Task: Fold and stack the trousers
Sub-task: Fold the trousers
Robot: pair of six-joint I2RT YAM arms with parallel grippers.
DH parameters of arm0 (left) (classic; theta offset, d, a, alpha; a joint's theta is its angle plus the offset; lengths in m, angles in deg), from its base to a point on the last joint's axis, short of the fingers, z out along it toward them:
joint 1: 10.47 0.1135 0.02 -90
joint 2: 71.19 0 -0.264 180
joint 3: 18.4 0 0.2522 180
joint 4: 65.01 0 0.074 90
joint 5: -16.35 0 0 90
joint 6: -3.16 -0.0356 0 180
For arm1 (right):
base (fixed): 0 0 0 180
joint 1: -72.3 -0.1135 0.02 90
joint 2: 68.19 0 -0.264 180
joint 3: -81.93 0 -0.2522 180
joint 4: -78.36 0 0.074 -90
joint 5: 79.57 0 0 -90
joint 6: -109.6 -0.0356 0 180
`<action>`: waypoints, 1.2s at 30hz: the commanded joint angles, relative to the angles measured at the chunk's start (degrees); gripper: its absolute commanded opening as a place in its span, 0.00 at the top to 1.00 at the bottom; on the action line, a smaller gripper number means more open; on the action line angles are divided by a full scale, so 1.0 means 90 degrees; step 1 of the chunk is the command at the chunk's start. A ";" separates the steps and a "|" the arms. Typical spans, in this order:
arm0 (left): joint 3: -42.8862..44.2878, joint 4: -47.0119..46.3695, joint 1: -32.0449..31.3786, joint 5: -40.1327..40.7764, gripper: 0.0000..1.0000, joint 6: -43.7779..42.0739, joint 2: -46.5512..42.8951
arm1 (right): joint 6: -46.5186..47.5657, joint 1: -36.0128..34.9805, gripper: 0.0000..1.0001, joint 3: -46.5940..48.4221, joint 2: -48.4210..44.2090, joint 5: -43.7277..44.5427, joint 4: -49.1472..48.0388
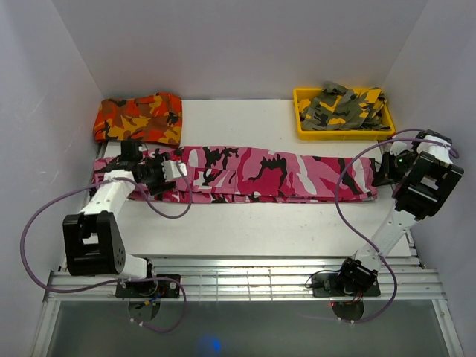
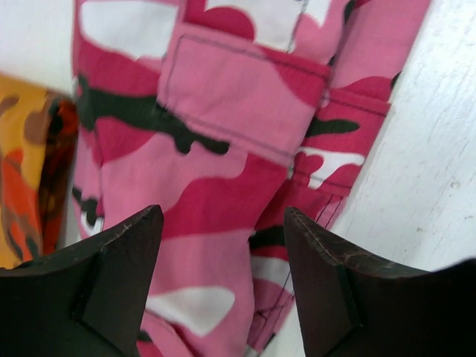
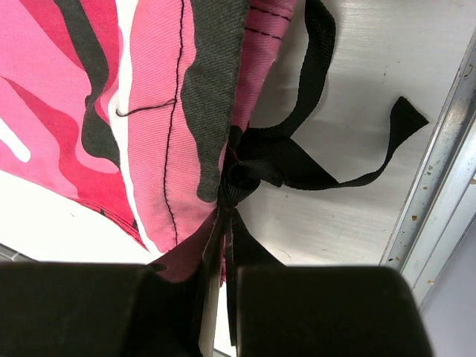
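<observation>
Three camouflage garments share the table point(image 1: 245, 230). The trousers point(image 1: 275, 175) lie across its middle as one long flat band, stretched from left to right. Their print mixes pale pink, magenta, white and black blotches. The left wrist view shows a patch pocket point(image 2: 245, 97) edged with dark stitching, and a stitched seam runs down the cloth on the side next to the bare table. The right wrist view shows a ribbed weave, a dark line of thread along a seam, and a black strap point(image 3: 297, 160) knotted at the hem. The strap's loose ends trail onto the table.

Beyond the trousers' left end sits a folded orange-red pair point(image 1: 139, 117), close to the band. Its edge also shows at the left of the left wrist view. Beyond the trousers' right end stands a yellow tray point(image 1: 300, 126) holding a loose heap of olive-grey pairs point(image 1: 342, 110).

The left gripper point(image 2: 223, 223) hangs over the trousers' left end. Its fingers point(image 2: 119, 275) are spread wide with the pocket area showing between them, and they hold nothing. The right gripper point(image 3: 223, 271) is at the trousers' right end, its jaws pressed together. Pink hem cloth and the root of the strap are pinched between them, just below the knot. In the top view that gripper point(image 1: 387, 172) sits just off the end of the band, and the hem there rests on the table.
</observation>
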 commanded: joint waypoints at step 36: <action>-0.0891 0.1106 -0.0978 0.0312 0.99 -0.0109 -0.0439 | -0.0172 0.0254 0.92 0.0633 0.0188 0.0080 0.0046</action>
